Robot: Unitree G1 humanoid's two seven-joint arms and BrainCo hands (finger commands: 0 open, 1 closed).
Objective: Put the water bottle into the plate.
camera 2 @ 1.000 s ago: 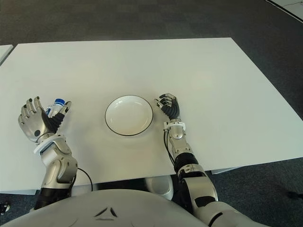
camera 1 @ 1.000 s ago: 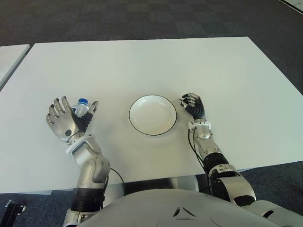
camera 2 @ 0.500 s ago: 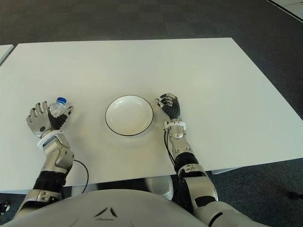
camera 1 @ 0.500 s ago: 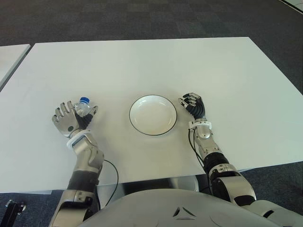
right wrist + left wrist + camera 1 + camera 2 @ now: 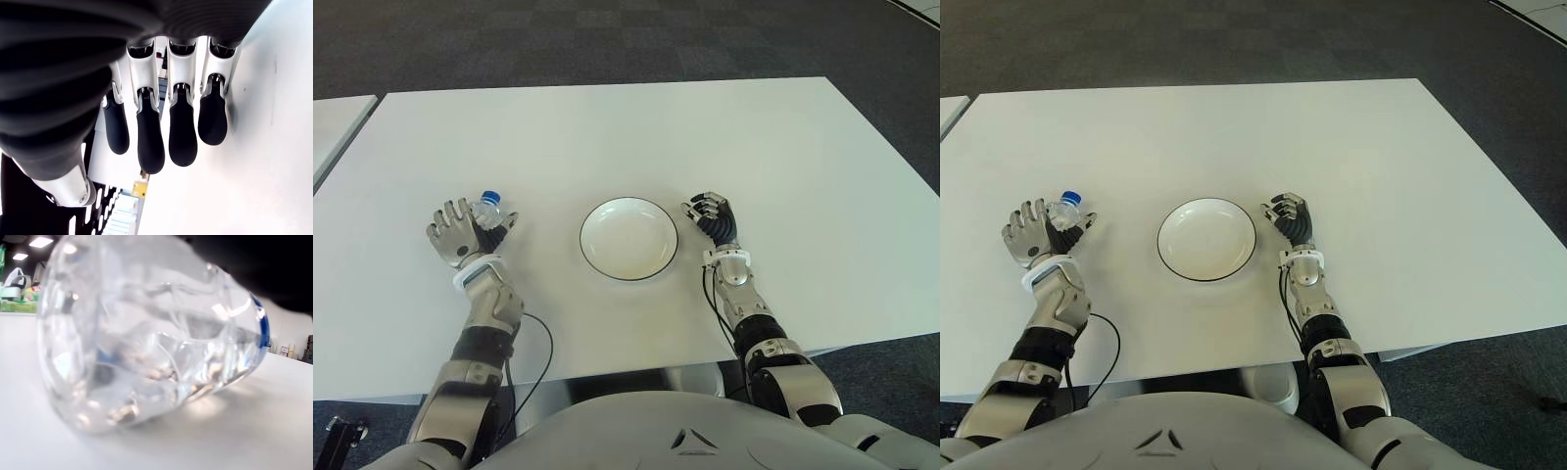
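White table (image 5: 607, 127): left hand (image 5: 460, 235) open beside light, slick, crushable bottle (image 5: 487, 210) near left edge; right hand (image 5: 713, 219) curled empty beside plate (image 5: 628, 238).

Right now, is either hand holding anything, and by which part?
The left hand is open at the bottle, not gripping it yet, and the bottle lies on its side; the right hand holds nothing.

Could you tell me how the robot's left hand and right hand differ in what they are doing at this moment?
The left hand is open beside the water bottle, out to the left of the plate; the right hand holds nothing, its fingers curled. The left hand shows well clear of the plate, while the right hand shows close beside its right rim. Both show over the white table.
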